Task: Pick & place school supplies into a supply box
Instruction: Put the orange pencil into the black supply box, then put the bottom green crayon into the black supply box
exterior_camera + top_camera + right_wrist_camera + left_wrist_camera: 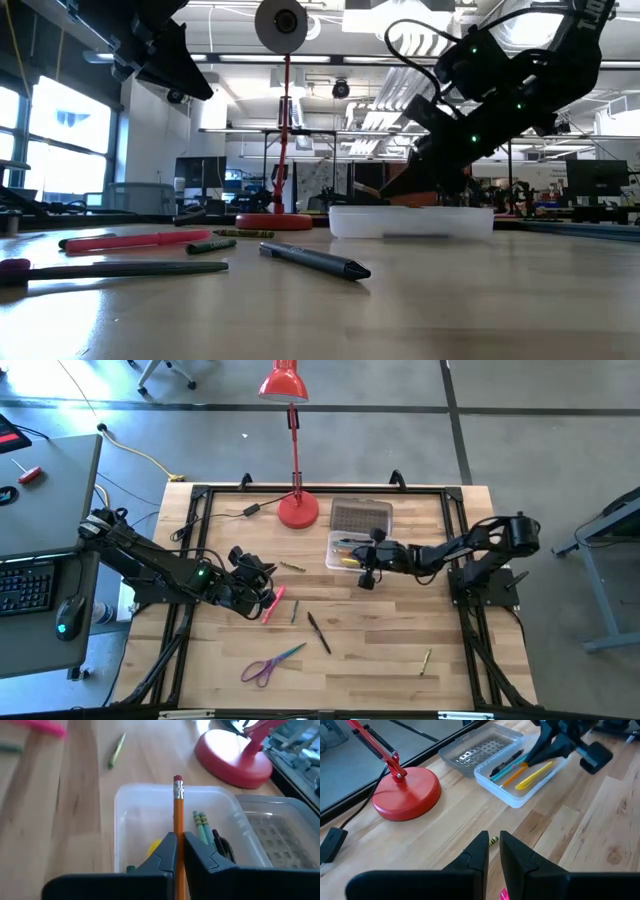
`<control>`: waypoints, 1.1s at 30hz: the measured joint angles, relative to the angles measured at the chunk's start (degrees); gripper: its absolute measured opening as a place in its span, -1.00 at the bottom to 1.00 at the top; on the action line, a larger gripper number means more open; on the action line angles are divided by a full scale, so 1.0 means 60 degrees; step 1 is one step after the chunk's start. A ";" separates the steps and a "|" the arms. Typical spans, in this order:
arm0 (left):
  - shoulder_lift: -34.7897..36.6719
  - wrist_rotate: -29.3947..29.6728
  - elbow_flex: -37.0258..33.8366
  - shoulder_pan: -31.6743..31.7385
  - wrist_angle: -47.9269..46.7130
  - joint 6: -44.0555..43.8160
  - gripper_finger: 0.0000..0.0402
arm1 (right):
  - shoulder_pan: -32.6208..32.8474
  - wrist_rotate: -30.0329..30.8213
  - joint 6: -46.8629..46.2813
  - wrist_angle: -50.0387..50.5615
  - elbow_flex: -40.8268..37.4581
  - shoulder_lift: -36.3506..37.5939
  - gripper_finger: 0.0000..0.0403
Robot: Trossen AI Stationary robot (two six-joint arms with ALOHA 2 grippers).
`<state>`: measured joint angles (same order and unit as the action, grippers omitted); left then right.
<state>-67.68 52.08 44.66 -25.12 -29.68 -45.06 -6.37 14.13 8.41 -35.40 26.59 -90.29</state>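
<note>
Wooden slatted table (pixel 400 650) | clear plastic rectangular supply box (pixel 338 550) already held several pens; right gripper (pixel 178 842) clamped an orange pencil (pixel 178 810) above it | left gripper (pixel 493 845) narrowly parted, empty | pink marker (pixel 273 604), black pen (pixel 318 631), purple-handled scissors (pixel 270 662) remained outside

Red desk lamp (pixel 297 510) on wood table (pixel 400 670).

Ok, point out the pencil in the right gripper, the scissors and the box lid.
pencil (pixel 178 815), right wrist view, orange shaft
scissors (pixel 262 669), high view, purple handles
box lid (pixel 361 516), high view, middle
</note>
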 joint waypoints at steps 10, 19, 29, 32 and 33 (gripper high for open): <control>0.0000 -0.0045 0.0000 0.0000 -0.0068 0.0001 -0.61 | 0.0059 -0.0138 0.0787 -0.0456 0.0085 0.0149 -0.66; 0.0000 -0.0088 0.0001 0.0000 -0.0078 0.0006 -0.61 | 0.1918 -0.2008 0.0939 0.4841 0.2042 0.1703 -0.62; 0.0000 -0.0087 0.0000 0.0002 -0.0047 0.0037 -0.61 | 0.4899 -0.6264 -0.0309 0.9750 0.2776 0.2074 -0.74; 0.0000 -0.0089 0.0000 0.0003 -0.0047 0.0037 -0.61 | 0.5894 -0.6115 -0.0645 1.0847 0.2769 0.2042 -0.74; 0.0000 -0.0089 0.0000 0.0004 -0.0047 0.0034 -0.61 | 0.6201 -0.6052 -0.0716 1.1034 0.2769 0.2042 -0.73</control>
<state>-67.68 51.55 44.66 -25.10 -29.96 -44.86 30.83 -22.18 4.12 30.81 43.20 -78.04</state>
